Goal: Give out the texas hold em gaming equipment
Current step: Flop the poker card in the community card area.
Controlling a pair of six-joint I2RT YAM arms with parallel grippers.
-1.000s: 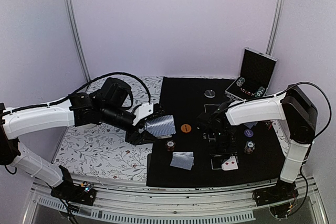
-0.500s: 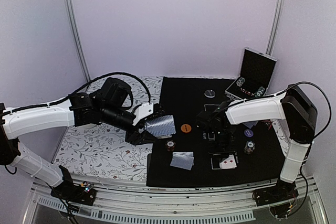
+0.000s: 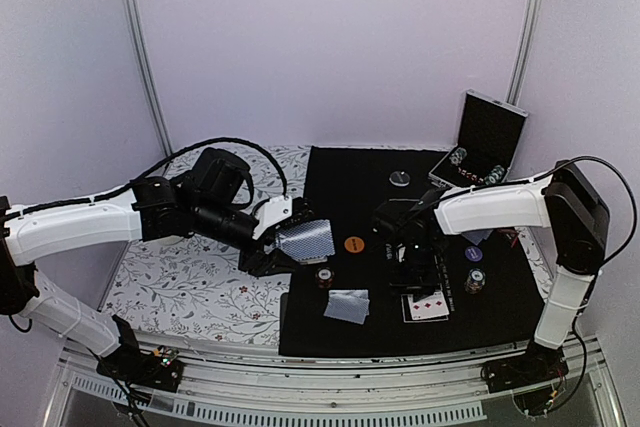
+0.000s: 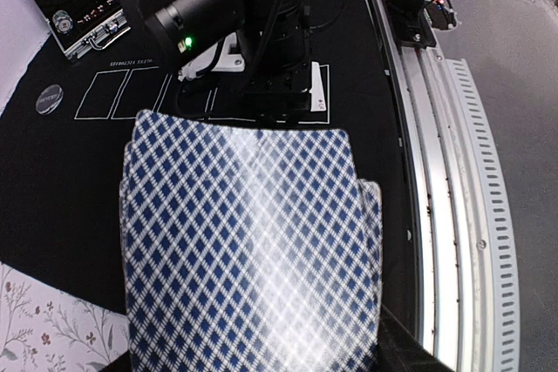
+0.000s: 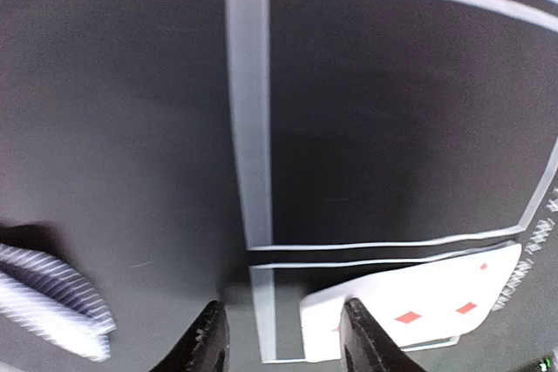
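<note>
My left gripper (image 3: 288, 238) is shut on a deck of blue-checked playing cards (image 3: 306, 239) held above the mat's left edge. That deck (image 4: 248, 241) fills the left wrist view and hides the jaws. My right gripper (image 3: 419, 272) hangs open just above a face-up card with red diamonds (image 3: 427, 307), which lies in a white-outlined box. In the right wrist view the gripper (image 5: 283, 337) holds nothing, and the card (image 5: 418, 315) lies by the right fingertip. Face-down cards (image 3: 347, 305), an orange disc (image 3: 353, 244), a silver disc (image 3: 400, 178), a purple disc (image 3: 474, 254) and two chip stacks (image 3: 324, 277) (image 3: 474, 282) rest on the mat.
A black mat (image 3: 340, 187) covers the right half of the floral tabletop (image 3: 190, 287). An open silver-edged case (image 3: 485, 142) with chips stands at the back right. A metal rail (image 3: 330, 387) runs along the near edge.
My right gripper has opened and let go of the face-up card, which now lies flat in its box. The gripper has shifted slightly left and up. The left arm has not moved.
</note>
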